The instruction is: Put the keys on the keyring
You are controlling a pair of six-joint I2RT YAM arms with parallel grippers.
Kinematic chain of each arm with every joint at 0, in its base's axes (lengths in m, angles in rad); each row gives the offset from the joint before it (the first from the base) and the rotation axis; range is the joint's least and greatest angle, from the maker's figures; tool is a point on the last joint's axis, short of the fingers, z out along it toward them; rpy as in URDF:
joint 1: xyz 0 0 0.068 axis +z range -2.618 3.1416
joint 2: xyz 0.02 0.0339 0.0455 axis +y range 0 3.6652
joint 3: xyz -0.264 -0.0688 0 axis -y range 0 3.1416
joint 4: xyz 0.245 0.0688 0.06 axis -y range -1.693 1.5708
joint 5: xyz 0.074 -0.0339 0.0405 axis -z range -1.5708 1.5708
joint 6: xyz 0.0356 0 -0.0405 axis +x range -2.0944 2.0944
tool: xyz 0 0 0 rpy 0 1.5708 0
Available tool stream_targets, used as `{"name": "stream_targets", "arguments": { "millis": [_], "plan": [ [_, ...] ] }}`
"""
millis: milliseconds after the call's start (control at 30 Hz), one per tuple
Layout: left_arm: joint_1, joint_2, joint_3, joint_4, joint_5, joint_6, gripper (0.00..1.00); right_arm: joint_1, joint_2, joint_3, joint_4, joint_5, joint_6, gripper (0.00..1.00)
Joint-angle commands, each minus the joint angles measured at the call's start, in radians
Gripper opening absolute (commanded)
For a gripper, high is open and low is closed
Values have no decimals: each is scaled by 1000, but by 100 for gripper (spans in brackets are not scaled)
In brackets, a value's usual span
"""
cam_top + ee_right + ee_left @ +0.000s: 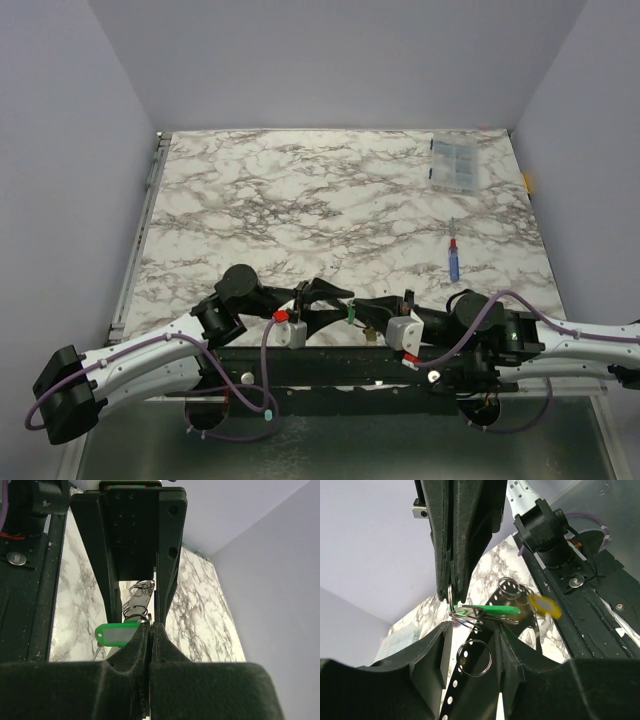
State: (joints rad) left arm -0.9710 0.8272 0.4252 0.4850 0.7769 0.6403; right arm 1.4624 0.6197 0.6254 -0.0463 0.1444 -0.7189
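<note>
Both grippers meet just above the table's near edge. My right gripper (150,628) is shut on a thin metal keyring (451,596), seen edge-on. The green key (492,611) hangs from wire coils right beside that pinch, and it also shows as the green key (117,634) and green key (351,314). A pale yellow key (543,605) hangs farther along on its own small ring. My left gripper (475,630) faces the right one with its jaws open. A loose metal ring (474,657) hangs in the gap between them, against a black perforated strap (457,680), touching neither finger.
A blue stick with a red tip (453,260) lies on the marble table (300,200) at right. A clear plastic box (455,165) sits at the back right. The black base rail (330,365) runs just under both grippers.
</note>
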Motion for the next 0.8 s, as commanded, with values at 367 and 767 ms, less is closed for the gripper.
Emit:
{"name": "stream_targets", "arguments": {
  "millis": [367, 767],
  "plan": [
    [-5, -31, 4, 12, -22, -50, 36, 1, 1, 35, 22, 1, -13, 1],
    [-5, -2, 26, 12, -41, -96, 34, 0, 11, 33, 37, -3, -22, 1]
  ]
}}
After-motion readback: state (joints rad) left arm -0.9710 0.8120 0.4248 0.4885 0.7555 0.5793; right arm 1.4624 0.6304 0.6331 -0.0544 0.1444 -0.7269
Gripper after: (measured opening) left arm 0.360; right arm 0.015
